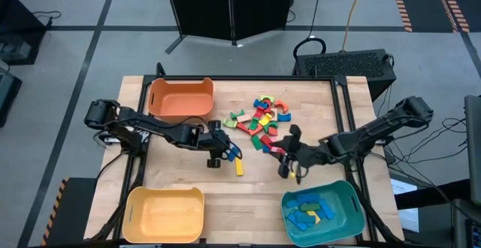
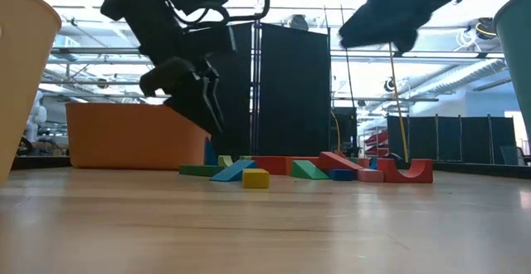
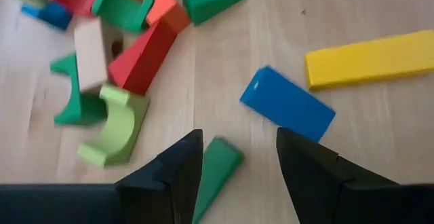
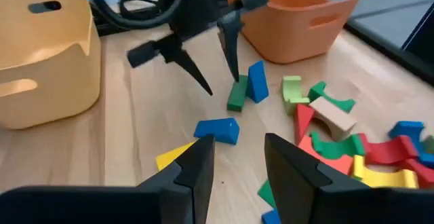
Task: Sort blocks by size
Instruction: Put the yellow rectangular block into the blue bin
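Left gripper (image 3: 234, 166): jaws open, empty, poised over the green block (image 3: 217, 170).
Green block: on the surface at the pile's edge, long axis running between the jaws.
Right gripper (image 4: 234, 159): jaws open, empty, near the pile (image 1: 263, 120).

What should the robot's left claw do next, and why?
Probably lower and close. The left gripper is open above the table with a green block lying between its fingers, a blue block just beyond. Nothing is gripped yet, so grasping the green one seems the natural next step.
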You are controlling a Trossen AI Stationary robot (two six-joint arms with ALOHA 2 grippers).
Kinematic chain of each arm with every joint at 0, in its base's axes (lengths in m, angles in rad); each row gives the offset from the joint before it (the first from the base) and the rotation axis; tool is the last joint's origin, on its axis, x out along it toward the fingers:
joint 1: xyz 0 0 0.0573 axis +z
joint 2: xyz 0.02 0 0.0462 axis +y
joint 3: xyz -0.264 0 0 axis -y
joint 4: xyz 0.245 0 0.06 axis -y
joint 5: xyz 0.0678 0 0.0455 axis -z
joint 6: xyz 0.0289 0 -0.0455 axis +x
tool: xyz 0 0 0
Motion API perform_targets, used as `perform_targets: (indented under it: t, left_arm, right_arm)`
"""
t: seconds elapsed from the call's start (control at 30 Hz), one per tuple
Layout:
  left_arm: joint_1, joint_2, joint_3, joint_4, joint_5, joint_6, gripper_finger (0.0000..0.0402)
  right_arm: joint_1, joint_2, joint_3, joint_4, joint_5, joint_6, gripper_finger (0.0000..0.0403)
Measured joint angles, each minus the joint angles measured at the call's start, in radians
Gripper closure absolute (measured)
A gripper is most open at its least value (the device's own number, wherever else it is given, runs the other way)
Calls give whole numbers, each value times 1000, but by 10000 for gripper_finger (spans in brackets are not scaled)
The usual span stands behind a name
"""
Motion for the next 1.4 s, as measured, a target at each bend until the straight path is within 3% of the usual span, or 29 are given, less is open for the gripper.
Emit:
perform_targets:
  t: [0.3, 0.47, 0.67, 0.83, 1.07, 1.4]
  left_arm:
    - [-1, -13, 0, -47, 0, -29, 212]
    - [-1, -13, 0, -95, 2, -57, 212]
    - [-5, -13, 0, -93, 3, -55, 212]
    - [-29, -13, -3, -68, 8, -59, 212]
    - [-79, -12, -5, -22, 8, -62, 212]
    - [-128, -12, -5, 41, 11, -115, 212]
  right_arm:
    - [-112, 224, 20, 271, -182, -152, 284]
    - [-148, 339, 82, 278, -264, -231, 282]
    - [-169, 490, 174, 272, -289, -375, 256]
    - [-169, 566, 224, 263, -302, -462, 213]
    - [-172, 596, 253, 240, -440, -464, 134]
    - [-171, 602, 253, 180, -446, -460, 12]
